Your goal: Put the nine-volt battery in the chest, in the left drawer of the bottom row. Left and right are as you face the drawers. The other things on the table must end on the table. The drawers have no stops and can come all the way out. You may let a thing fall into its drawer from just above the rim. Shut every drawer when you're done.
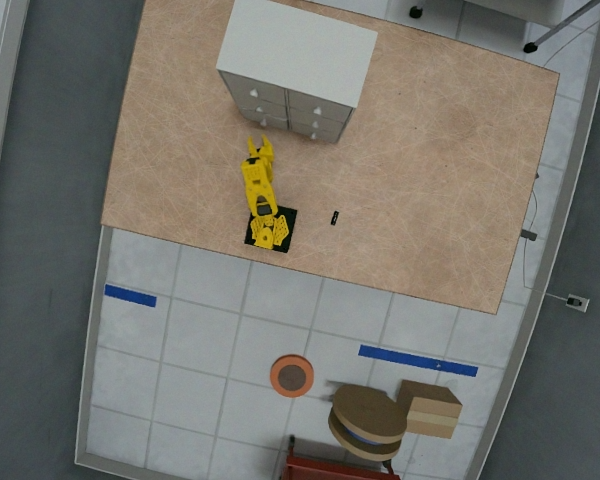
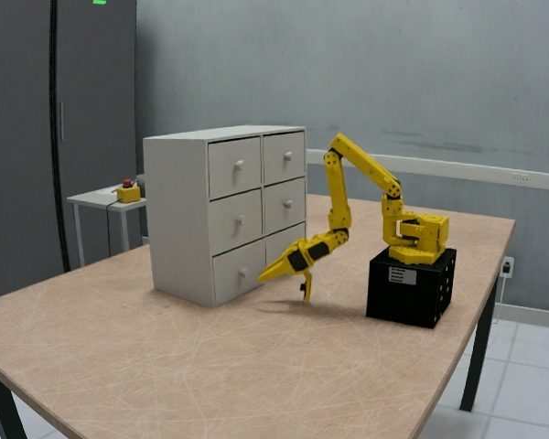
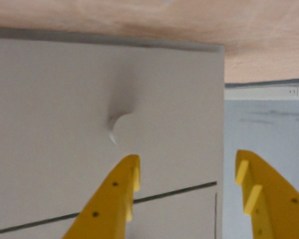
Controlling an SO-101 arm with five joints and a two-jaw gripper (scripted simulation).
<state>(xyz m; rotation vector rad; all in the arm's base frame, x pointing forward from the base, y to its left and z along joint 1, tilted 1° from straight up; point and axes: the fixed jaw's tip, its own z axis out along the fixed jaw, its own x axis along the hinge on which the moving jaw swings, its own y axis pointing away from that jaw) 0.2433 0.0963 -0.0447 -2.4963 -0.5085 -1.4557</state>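
Small yellow five-joint plastic arm (image 2: 337, 198), seated on a black box-shaped pedestal (image 2: 447, 264). Rises from the yellow shoulder housing (image 2: 419, 236) up a sloping upper link to a high elbow, then drops almost straight down through the forearm. Bends at the wrist so the yellow one-moving-jaw gripper (image 2: 284, 278) lies low and nearly level, tips pointing away from the pedestal. Fixed jaw stretched forward as a tapered wedge; moving jaw hanging downward beneath it in the exterior view. Jaws parted, a plain gap between them, nothing gripped. Yellow fingertips visible in the wrist view, apart.
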